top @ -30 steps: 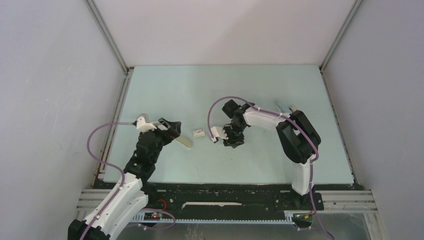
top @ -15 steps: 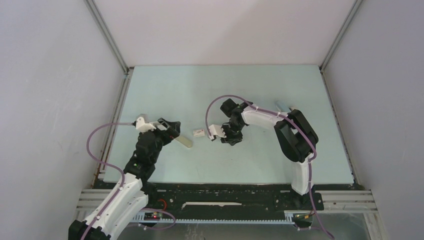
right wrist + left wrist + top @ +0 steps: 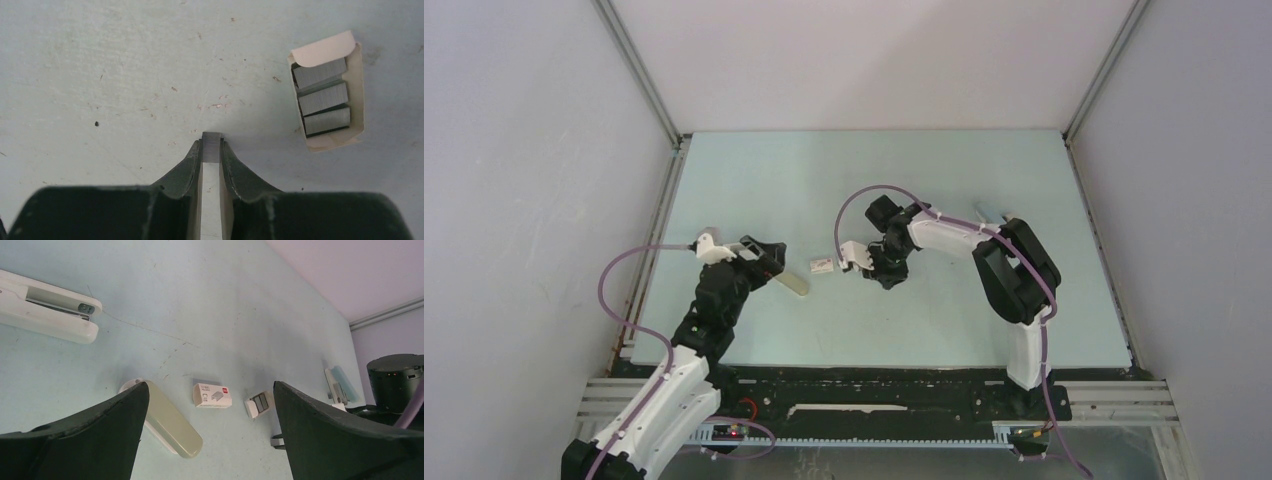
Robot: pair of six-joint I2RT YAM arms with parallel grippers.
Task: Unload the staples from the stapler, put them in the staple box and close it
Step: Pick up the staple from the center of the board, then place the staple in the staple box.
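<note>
Fingers of the right gripper are pressed together on a small grey block of staples. The block's tip pokes out past the fingertips, just above the pale blue table. At 2 o'clock from that grip, near but apart, lies an open card box holding 3 more grey blocks side by side.

From overhead, the right gripper sits near the table's middle, with a small white printed box just beside it at 9 o'clock. Further toward 9 o'clock the left gripper has its jaws spread wide — nothing between them — and a beige stapler lies flat by one finger.

In the left wrist view a white stapler lies at 10 o'clock, opened so its metal channel shows; whether anything is inside it cannot be told. Far off at 3 o'clock — beside the right arm's black joint — rests a pale blue stapler.
</note>
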